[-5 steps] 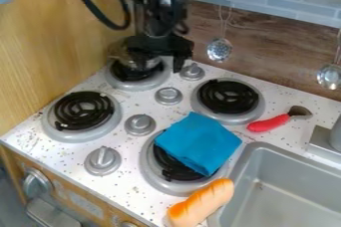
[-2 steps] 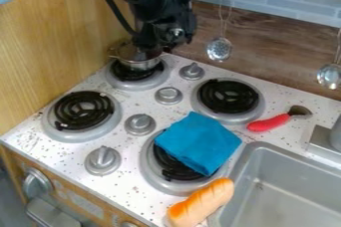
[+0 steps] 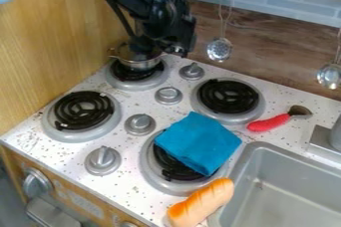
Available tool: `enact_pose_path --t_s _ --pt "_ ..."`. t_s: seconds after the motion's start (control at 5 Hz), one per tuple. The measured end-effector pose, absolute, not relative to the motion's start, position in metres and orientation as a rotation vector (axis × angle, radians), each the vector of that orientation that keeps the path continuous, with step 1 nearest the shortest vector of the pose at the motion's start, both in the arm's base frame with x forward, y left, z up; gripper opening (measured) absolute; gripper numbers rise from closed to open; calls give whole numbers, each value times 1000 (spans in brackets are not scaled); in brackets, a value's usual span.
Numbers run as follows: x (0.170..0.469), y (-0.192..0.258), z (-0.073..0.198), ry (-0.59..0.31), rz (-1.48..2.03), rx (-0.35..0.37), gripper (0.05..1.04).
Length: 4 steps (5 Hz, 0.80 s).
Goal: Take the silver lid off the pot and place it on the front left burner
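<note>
The gripper (image 3: 160,47) is at the back left of the stove, right over a small metal pot (image 3: 138,61) that stands on the back left burner. Part of the pot's inside is hidden behind the arm. A folded blue cloth (image 3: 198,142) lies across the front right burner. Below it, a bread-like orange and tan roll (image 3: 202,203) rests by the sink's near left corner. To the right of the back right burner lies a brush-like tool with a red handle (image 3: 268,123).
Several black coil burners and grey knobs (image 3: 102,160) cover the white stove top. The grey sink (image 3: 248,164) is at the lower right, with a faucet base beside it. Metal ladles (image 3: 219,50) hang along the back wall. A wooden wall (image 3: 47,47) borders the left side.
The gripper has swung round and shifted slightly at the back left, uncovering more of the pot and the burner. The upper arm now slopes in from the upper left. Cloth, roll and red-handled tool are unmoved.
</note>
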<state>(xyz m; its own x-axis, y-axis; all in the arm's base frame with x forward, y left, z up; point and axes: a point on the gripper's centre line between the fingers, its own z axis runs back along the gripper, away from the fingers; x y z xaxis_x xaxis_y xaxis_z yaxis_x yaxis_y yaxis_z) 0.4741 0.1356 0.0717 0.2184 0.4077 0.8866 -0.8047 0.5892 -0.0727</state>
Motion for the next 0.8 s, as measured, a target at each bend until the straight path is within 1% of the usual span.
enact_pose_path --t_s 0.2,0.4,0.8 --pt "481 141 73 -1075 899 489 1001" --pt "476 142 66 -1070 906 480 1001" --pt "483 158 76 -1083 959 489 1001"
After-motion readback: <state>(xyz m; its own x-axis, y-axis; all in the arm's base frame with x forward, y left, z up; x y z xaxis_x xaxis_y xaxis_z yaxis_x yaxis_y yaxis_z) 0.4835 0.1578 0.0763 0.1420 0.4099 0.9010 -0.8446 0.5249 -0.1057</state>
